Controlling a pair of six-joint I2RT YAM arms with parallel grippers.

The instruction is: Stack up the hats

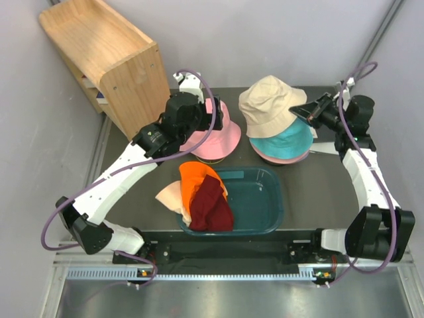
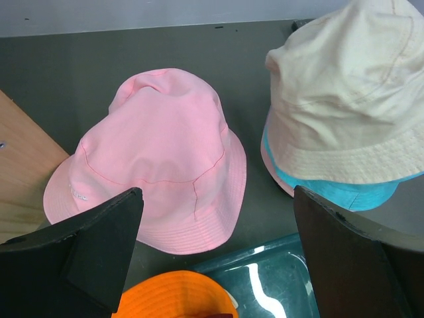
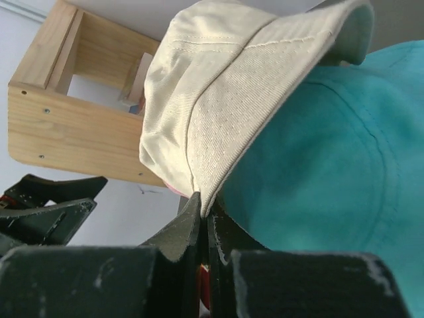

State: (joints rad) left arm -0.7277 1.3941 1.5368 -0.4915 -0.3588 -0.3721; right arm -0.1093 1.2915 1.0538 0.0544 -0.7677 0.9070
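Right gripper [image 3: 201, 213], jaws pinched on the brim of the beige hat [image 1: 268, 103], which sits atop the teal hat [image 1: 291, 139] at upper right of the top view. Left gripper [image 2: 217, 192], jaws wide, hangs over the pink hat [image 2: 159, 152]. Tub [image 1: 265, 207], lower centre, holds the orange hat [image 1: 197, 175] and maroon hat [image 1: 212, 207]; the peach hat [image 1: 170, 195] is mostly hidden at its left rim.

Left arm [image 1: 126, 175] stretches from lower left to the upper middle of the overhead view, left gripper [image 2: 217, 195] spread wide. Right arm [image 1: 364, 172] climbs the right edge, wrist turned leftward, right gripper [image 3: 201, 202] pinched tight on the beige hat [image 3: 218, 99] brim.
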